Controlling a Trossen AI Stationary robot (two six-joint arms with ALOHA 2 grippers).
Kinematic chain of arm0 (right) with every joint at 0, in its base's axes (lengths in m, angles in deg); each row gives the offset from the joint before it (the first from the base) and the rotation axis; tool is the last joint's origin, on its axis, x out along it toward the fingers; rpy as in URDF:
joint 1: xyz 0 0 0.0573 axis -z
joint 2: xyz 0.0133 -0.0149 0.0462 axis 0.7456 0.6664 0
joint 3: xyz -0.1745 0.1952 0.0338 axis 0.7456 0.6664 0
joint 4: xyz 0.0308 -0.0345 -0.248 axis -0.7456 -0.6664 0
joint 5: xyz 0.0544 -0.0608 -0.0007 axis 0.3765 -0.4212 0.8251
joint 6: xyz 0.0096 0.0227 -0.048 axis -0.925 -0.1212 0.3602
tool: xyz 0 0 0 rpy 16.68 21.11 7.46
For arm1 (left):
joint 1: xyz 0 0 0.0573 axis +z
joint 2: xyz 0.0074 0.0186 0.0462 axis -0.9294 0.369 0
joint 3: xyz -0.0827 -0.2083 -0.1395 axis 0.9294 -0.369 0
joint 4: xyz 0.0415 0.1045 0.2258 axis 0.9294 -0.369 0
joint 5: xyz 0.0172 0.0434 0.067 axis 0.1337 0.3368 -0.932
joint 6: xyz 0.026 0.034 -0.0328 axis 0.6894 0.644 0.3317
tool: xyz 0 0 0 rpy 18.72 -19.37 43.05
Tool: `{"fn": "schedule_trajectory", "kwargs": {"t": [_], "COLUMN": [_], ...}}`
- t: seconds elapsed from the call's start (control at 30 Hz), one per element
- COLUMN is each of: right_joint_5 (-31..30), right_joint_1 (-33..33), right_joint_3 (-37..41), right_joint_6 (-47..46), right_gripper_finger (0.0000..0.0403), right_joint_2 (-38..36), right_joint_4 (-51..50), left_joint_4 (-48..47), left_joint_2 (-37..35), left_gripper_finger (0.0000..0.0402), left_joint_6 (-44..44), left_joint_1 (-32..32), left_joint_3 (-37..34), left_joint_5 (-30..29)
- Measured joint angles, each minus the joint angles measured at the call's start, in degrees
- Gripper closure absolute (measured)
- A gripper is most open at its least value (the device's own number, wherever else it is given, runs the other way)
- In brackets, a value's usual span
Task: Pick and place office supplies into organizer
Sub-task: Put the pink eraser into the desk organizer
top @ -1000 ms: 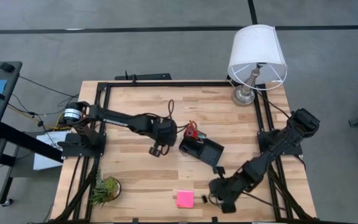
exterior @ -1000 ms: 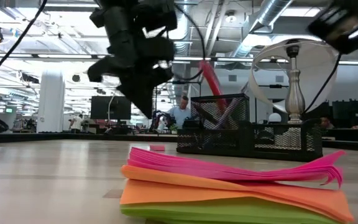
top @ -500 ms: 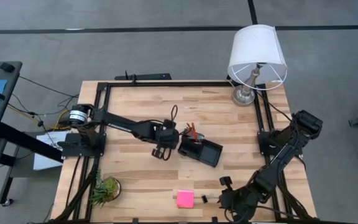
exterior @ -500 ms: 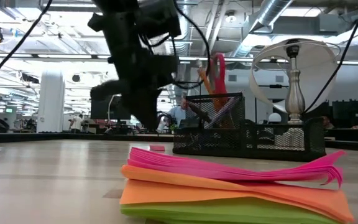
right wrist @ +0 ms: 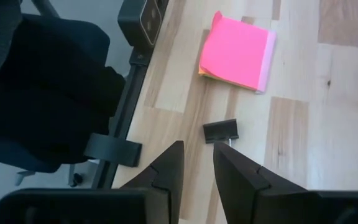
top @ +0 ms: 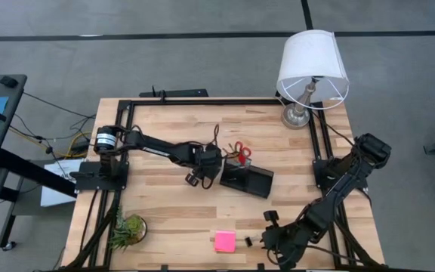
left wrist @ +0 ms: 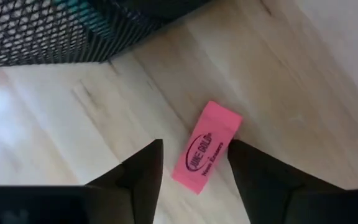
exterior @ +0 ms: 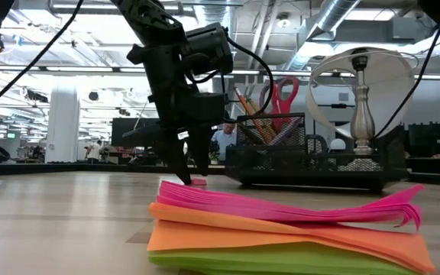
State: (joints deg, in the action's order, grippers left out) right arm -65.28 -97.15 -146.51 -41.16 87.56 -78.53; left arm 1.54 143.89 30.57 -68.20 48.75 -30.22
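Observation:
A pink eraser lies flat on the wooden table just left of the black mesh organizer. My left gripper is down at the table and open, with one finger on either side of the eraser's near end. Red-handled scissors and pencils stand in the organizer. Near the front edge lie a pink sticky-note pad and a black binder clip. My right gripper hovers beside the clip with a narrow empty gap between its fingers.
A white-shaded lamp stands at the far right corner. A small green plant sits at the near left. Bare wood lies between the organizer and the sticky-note pad. A black frame rail runs around the table edge.
My left gripper has come down to the table beside the organizer and opened over the eraser. The organizer has shifted a little toward the right, and the scissors in it now stand more upright. My right arm has drawn back toward the near edge.

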Motion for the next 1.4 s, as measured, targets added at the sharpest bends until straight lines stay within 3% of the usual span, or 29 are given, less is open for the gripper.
{"fn": "schedule_trajectory", "kwargs": {"t": [0.2,0.5,0.67,0.93,1.07,1.17,1.33,1.4], "right_joint_5": [0.01,0.47,0.48,0.47,0.47,0.46,0.38,0.36], "right_joint_1": [0.33,0.33,0.33,0.33,0.33,0.29,0.29,0.29], "right_joint_3": [-0.02,-0.02,0.00,0.00,-0.02,-0.02,-0.01,-0.02], "right_joint_6": [-0.02,0.01,0.01,-0.02,-0.02,-0.02,-0.02,-0.02], "right_gripper_finger": [0.0322,0.0322,0.0322,0.0322,0.0322,0.0322,0.0322,0.0322], "right_joint_2": [-0.01,0.00,0.00,0.01,0.01,0.00,0.01,0.00], "right_joint_4": [0.05,-0.55,-0.57,-0.39,-0.31,0.31,0.63,0.65], "left_joint_4": [-1.36,-2.03,-2.00,-7.39,-13.58,-13.05,-11.03,-11.00], "left_joint_2": [0.96,1.18,1.18,-0.21,-0.93,-1.02,-0.96,-0.97], "left_gripper_finger": [0.0274,0.0363,0.0375,0.0370,0.0377,0.0388,0.0401,0.0401], "left_joint_6": [-0.59,-8.33,-14.86,-21.19,-23.47,-25.08,-25.52,-27.53], "left_joint_1": [-0.07,-0.27,-1.51,-6.91,-9.96,-11.93,-16.30,-17.48], "left_joint_3": [0.22,0.30,0.33,3.30,5.68,6.14,5.99,5.99], "left_joint_5": [8.16,9.34,8.07,1.37,9.98,12.08,10.60,6.73]}}
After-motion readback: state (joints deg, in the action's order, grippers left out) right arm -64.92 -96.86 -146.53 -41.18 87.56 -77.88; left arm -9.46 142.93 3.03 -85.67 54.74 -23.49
